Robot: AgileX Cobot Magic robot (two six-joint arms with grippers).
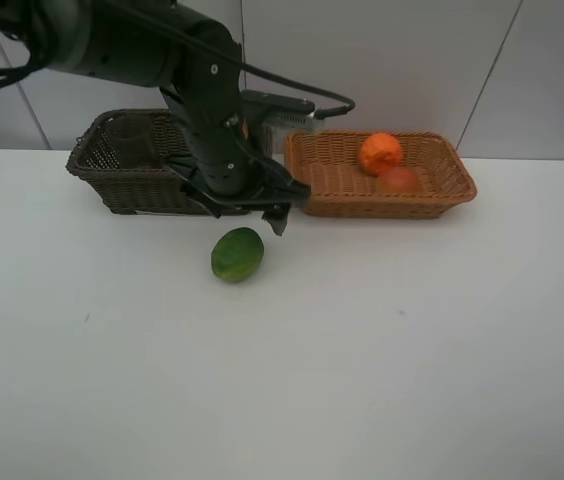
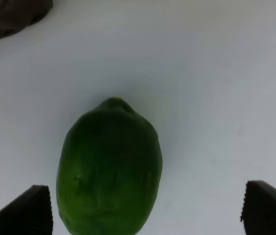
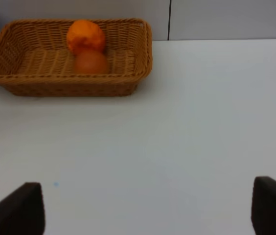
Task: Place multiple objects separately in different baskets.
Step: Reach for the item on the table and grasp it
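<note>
The green fruit [image 1: 237, 254] lies on the white table [image 1: 362, 360], in front of the right end of the dark basket and touching neither basket. The left gripper [image 1: 252, 205] hangs just above and behind it with jaws spread wide, holding nothing. The left wrist view shows what the high view cannot: the fruit [image 2: 109, 169] sits between the two dark fingertips [image 2: 28, 213], nearer to one of them, with bare table around it. The dark basket [image 1: 127, 160] stands behind the arm; its contents are hard to see. The tan basket [image 1: 432, 195] holds the orange [image 1: 380, 152] and the red fruit [image 1: 399, 180], touching each other. The right gripper [image 3: 148, 210] appears only in its own wrist view, jaws wide and empty, well apart from the tan basket [image 3: 11, 81].
</note>
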